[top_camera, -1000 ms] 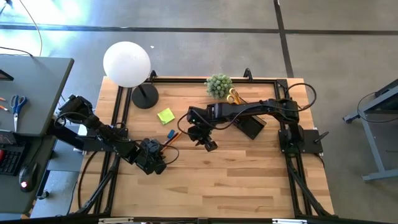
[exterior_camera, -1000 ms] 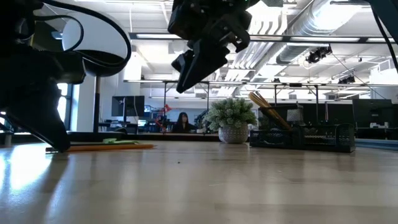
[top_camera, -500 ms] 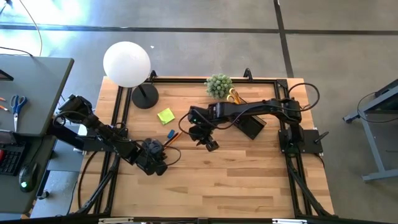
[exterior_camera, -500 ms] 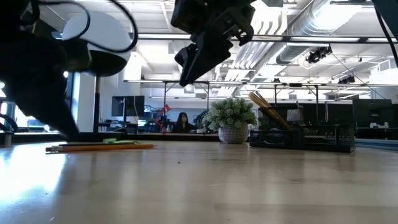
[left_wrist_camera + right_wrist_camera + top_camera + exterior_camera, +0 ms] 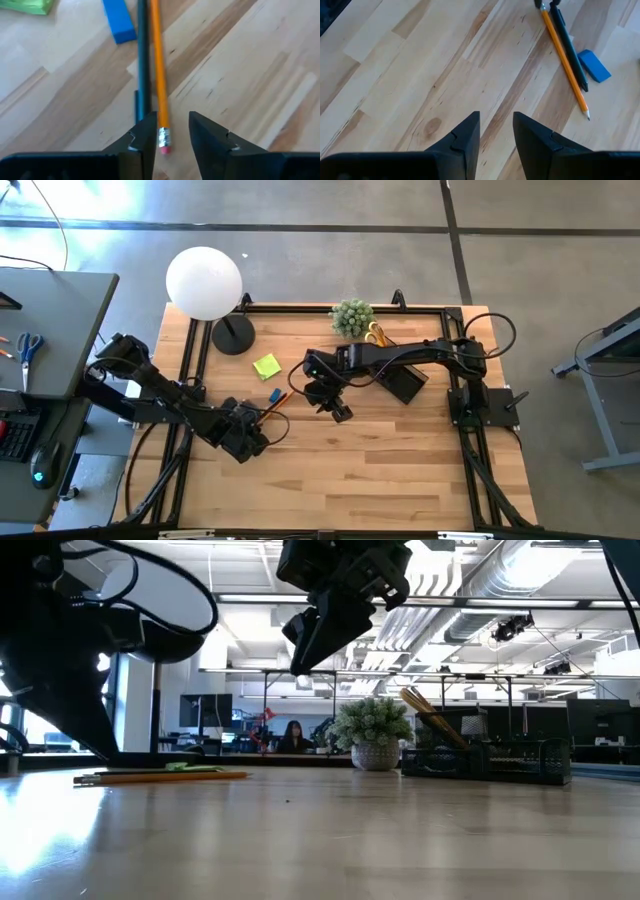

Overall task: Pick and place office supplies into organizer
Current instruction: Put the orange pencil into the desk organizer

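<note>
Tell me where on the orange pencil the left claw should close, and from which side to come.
Grip the orange pencil near its eraser end, coming from straight above. It lies flat on the table with the dark pen right alongside, so one finger must slip between the two. The left claw is open, roughly straddling the eraser end, probably a workable spot.

You have a white globe lamp (image 5: 204, 282) on its round black base (image 5: 232, 335). A green potted plant (image 5: 351, 317) sits at the table's (image 5: 380, 470) far edge.
</note>
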